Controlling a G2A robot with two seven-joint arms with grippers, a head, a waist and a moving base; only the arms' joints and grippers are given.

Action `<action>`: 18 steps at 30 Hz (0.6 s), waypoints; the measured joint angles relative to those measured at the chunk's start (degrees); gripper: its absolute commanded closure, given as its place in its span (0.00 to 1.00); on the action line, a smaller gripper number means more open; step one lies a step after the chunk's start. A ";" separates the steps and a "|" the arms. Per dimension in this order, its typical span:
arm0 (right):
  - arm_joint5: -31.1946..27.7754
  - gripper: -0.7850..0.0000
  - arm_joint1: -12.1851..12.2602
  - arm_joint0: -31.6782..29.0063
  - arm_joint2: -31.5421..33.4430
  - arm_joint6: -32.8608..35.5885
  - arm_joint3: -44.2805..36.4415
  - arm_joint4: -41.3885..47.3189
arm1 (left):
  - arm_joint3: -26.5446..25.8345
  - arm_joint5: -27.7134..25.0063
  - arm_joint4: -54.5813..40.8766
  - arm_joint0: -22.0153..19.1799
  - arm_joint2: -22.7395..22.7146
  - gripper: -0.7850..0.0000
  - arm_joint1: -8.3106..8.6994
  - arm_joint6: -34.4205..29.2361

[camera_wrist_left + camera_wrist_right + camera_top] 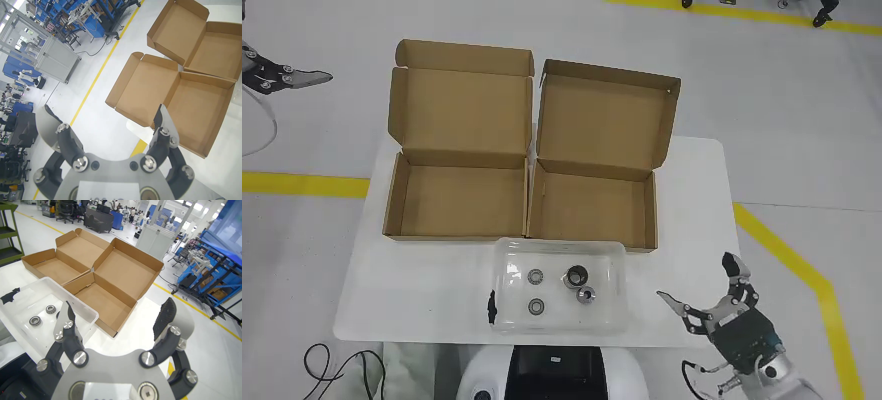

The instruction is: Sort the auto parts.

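1. Saw a white rectangular table [687, 190] carrying two open brown cardboard boxes, set side by side and touching, lids folded back: the left box [457, 200] and the right box [592, 210].
2. Found a clear shallow plastic tray [607, 318] just in front of both boxes, at the table's near edge, with a scrap of black tape [490, 305] on its left rim.
3. Counted four small auto parts inside that tray: a silver ring bearing [536, 276], a second silver ring bearing [536, 306], a dark round part [576, 274] and a small silver round part [586, 294].
4. Noted the left gripper [103, 111] spread wide and gripping nothing, over the grey floor [322, 130] out past the table's far left corner.
5. Noted the right gripper [697, 280] likewise spread and empty, above the table's near right corner, apart from the tray.
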 measured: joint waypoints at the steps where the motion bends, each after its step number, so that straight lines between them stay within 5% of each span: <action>1: -0.58 0.00 0.08 1.01 -0.80 0.76 0.03 -0.95 | 0.00 0.00 0.00 0.00 0.00 0.00 0.00 0.00; 18: -18.63 0.00 1.25 22.09 -15.01 15.92 12.22 1.52 | 0.00 0.00 0.00 0.00 0.00 0.00 0.00 0.00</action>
